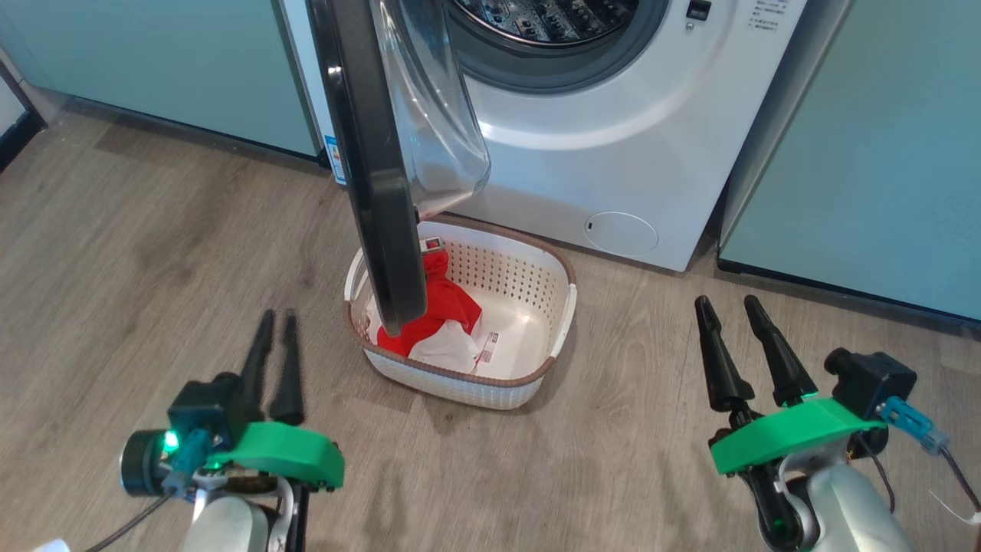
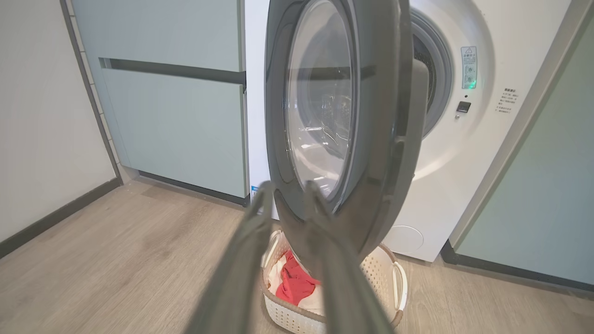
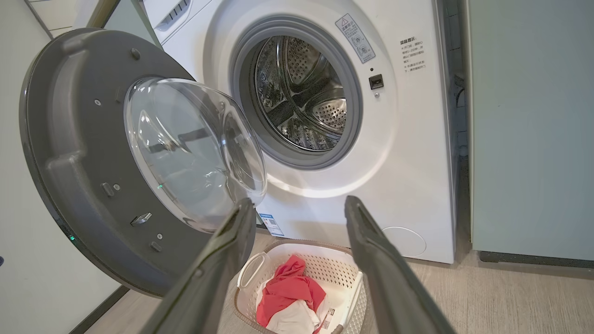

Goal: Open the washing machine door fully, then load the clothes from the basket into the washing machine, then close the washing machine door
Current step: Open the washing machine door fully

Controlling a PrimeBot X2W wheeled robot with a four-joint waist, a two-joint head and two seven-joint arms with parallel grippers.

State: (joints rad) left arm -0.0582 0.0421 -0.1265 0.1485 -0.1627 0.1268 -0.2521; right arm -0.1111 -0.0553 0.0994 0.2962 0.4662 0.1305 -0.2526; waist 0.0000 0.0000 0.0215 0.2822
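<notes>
The washing machine (image 1: pixel 613 153) stands with its steel drum (image 3: pixel 301 93) exposed. Its black-rimmed door (image 1: pixel 368 153) is swung out and hangs edge-on over the left part of the basket (image 1: pixel 563 307), glass bowl (image 3: pixel 185 148) facing the machine. Red and white clothes (image 1: pixel 448 303) lie in the basket, partly hidden by the door. My left gripper (image 1: pixel 277 316) hovers low over the floor left of the basket, open with only a narrow gap and nothing in it. My right gripper (image 1: pixel 726 301) is right of the basket, open wide and empty. The left wrist view shows the door (image 2: pixel 371 116) close ahead.
Pale teal cabinets (image 1: pixel 153 61) flank the machine on the left and on the right (image 1: pixel 881 192). A small round hatch (image 1: pixel 621 232) sits low on the machine's front. A white wall with dark skirting (image 2: pixel 46 116) bounds the wooden floor (image 1: pixel 153 230) at far left.
</notes>
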